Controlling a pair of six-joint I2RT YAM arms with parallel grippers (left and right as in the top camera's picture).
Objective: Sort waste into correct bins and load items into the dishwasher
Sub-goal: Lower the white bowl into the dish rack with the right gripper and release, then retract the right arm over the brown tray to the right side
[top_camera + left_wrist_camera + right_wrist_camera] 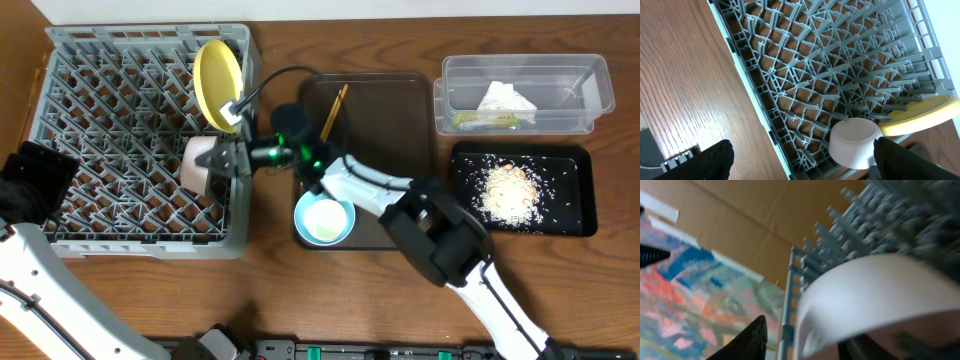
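We see the grey dish rack (120,150) filling the 9 o'clock side of the counter (300,300). The yellow plate (217,70) stands on edge at the rack's 1 o'clock corner. The cream cup (200,163) lies on its side at the rack's 3 o'clock edge, just at 6 o'clock of the plate.

The right pincer (235,160) is at the cup's mouth. Its wrist view shows the jaws parted about the cup's wall, with one finger (745,340) standing clear of it, so we call it released. The left pincer (802,142) hangs spread wide over the rack's 9 o'clock edge, grasping nothing.

At the centre, the brown serving tray (390,120) carries the blue bowl (324,220) at 6 o'clock and the chopsticks (334,112) at 12. The clear tub (595,90) at 2 o'clock holds the white paper (505,100) and the green wrapper (485,122). The black tray (570,210) at 4 o'clock holds the rice scraps (508,190).
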